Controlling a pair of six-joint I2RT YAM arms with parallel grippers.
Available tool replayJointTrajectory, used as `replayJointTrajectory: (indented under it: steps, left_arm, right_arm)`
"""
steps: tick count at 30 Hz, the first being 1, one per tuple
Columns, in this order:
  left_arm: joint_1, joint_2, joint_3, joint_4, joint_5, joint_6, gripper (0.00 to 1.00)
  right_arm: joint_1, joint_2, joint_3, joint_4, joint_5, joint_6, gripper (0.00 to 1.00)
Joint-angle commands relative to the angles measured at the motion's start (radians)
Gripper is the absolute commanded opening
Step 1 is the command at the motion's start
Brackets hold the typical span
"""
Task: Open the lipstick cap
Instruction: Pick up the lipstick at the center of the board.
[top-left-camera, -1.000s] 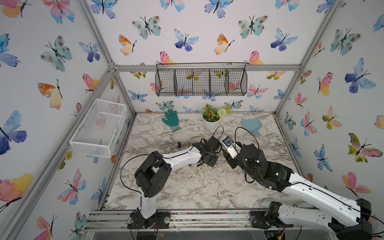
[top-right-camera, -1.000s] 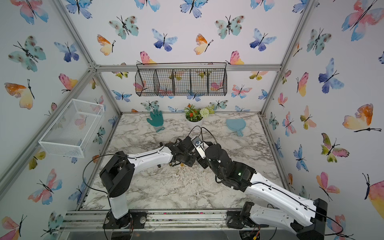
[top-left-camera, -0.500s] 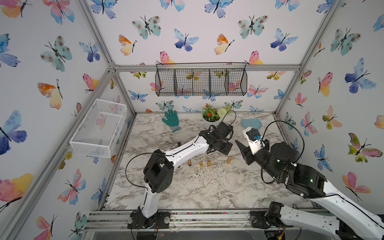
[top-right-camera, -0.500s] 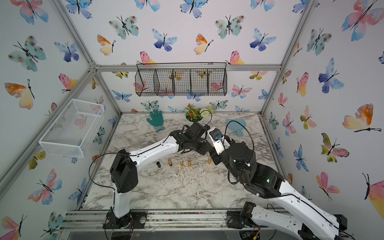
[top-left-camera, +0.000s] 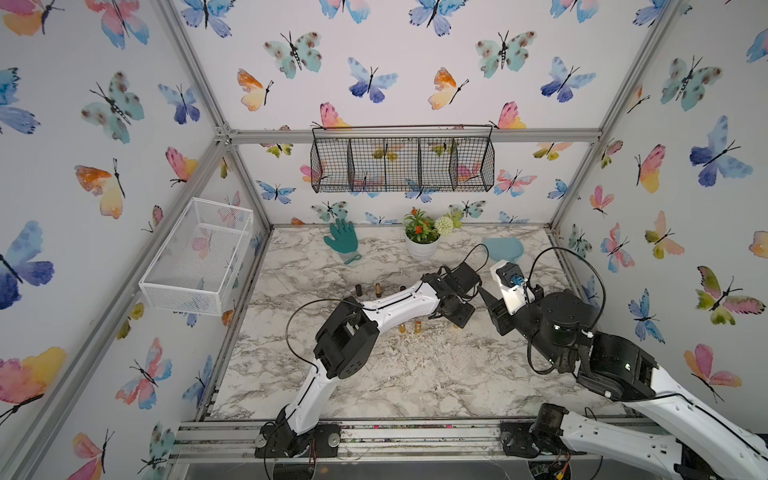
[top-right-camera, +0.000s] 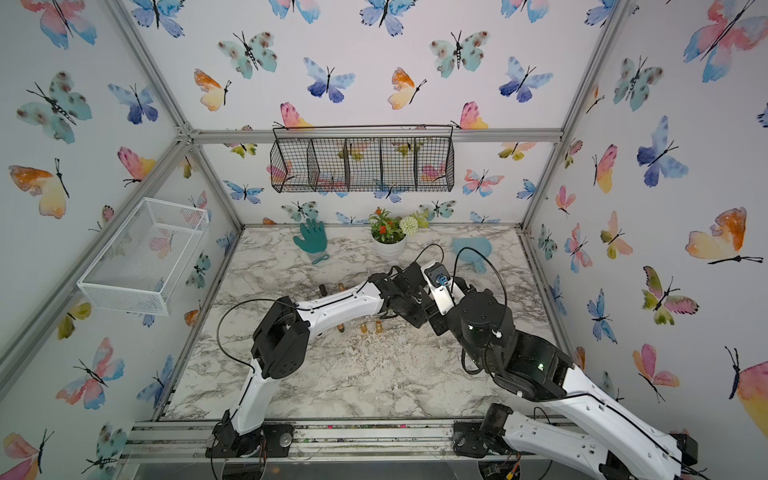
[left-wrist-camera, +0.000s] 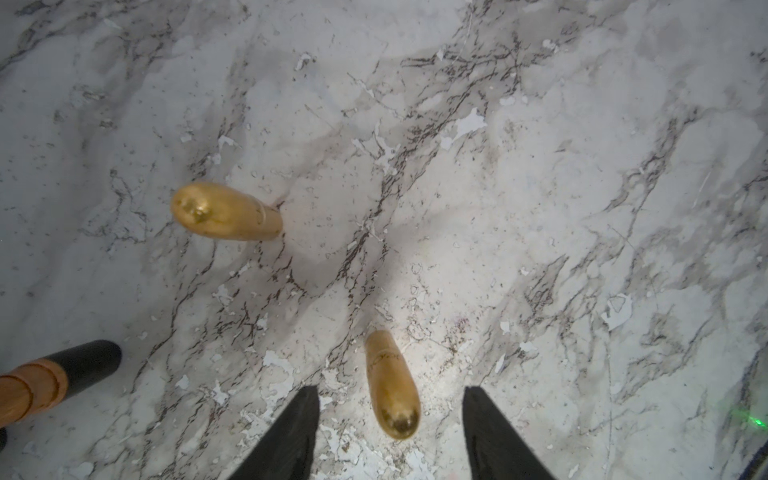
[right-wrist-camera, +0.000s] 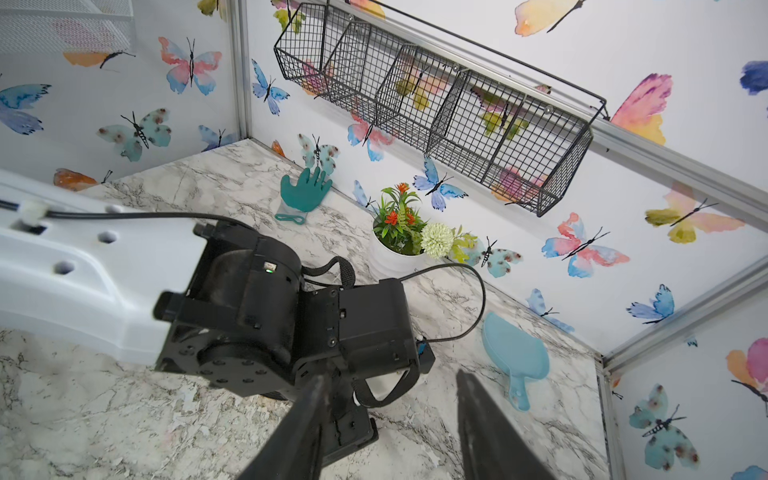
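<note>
The left pincer (left-wrist-camera: 388, 388) hangs released, jaws apart on either side of an upright gold lipstick (left-wrist-camera: 392, 399) without touching it. A second gold lipstick (left-wrist-camera: 226, 212) stands farther ahead on the marble table (left-wrist-camera: 540, 208). The right pincer (right-wrist-camera: 388, 374) is released too, gripping nothing.

Lipstick tubes (left-wrist-camera: 226, 212): gold. Table (left-wrist-camera: 540, 166): white marble, grey-veined. Glove (top-left-camera: 343, 237): teal. Wire basket (top-left-camera: 402, 160): black. Scoop (top-left-camera: 503, 249): light blue. Walls (top-left-camera: 415, 62): white, pastel butterflies.

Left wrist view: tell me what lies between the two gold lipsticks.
Nothing: bare, chipped marble table separates the gold lipsticks, as the left wrist view shows.
</note>
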Motion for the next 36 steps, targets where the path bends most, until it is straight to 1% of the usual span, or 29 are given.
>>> replayJointTrajectory:
  steps: [1, 3, 14, 17, 23, 25, 28, 31, 34, 36]
  left_arm:
    - [-0.004, 0.039, 0.017, -0.017, 0.014, 0.007, 0.49]
    - [-0.004, 0.043, 0.016, -0.017, 0.011, 0.005, 0.47]
    - [-0.013, 0.068, 0.032, -0.012, 0.01, 0.012, 0.45]
    - [-0.017, 0.071, 0.033, -0.012, 0.007, 0.013, 0.43]
    - [-0.016, 0.069, 0.032, -0.012, 0.019, 0.013, 0.3]
    - [-0.017, 0.066, 0.031, -0.014, 0.02, 0.013, 0.28]
    - [-0.018, 0.052, 0.029, -0.017, 0.005, 0.011, 0.22]
    - [-0.016, 0.024, 0.025, -0.027, -0.003, 0.008, 0.13]
    - [-0.006, -0.029, 0.015, -0.054, -0.003, 0.003, 0.09]
    - [0.02, -0.092, -0.009, -0.071, 0.039, -0.012, 0.07]
  right_arm:
    - [0.001, -0.004, -0.016, -0.006, 0.023, 0.011, 0.51]
    - [0.001, -0.006, -0.024, -0.003, 0.023, 0.011, 0.51]
    - [0.001, -0.004, -0.058, 0.014, 0.022, 0.01, 0.51]
    - [0.001, -0.002, -0.065, 0.013, 0.023, 0.011, 0.51]
    - [0.0, -0.001, -0.073, 0.015, 0.019, 0.014, 0.51]
    - [0.001, -0.001, -0.074, 0.017, 0.018, 0.015, 0.51]
    - [0.001, 0.001, -0.076, 0.019, 0.012, 0.017, 0.51]
    - [0.001, 0.004, -0.079, 0.02, 0.015, 0.017, 0.51]
    - [0.001, 0.01, -0.08, 0.007, 0.02, 0.019, 0.51]
    - [0.001, 0.011, -0.082, -0.005, 0.018, 0.02, 0.51]
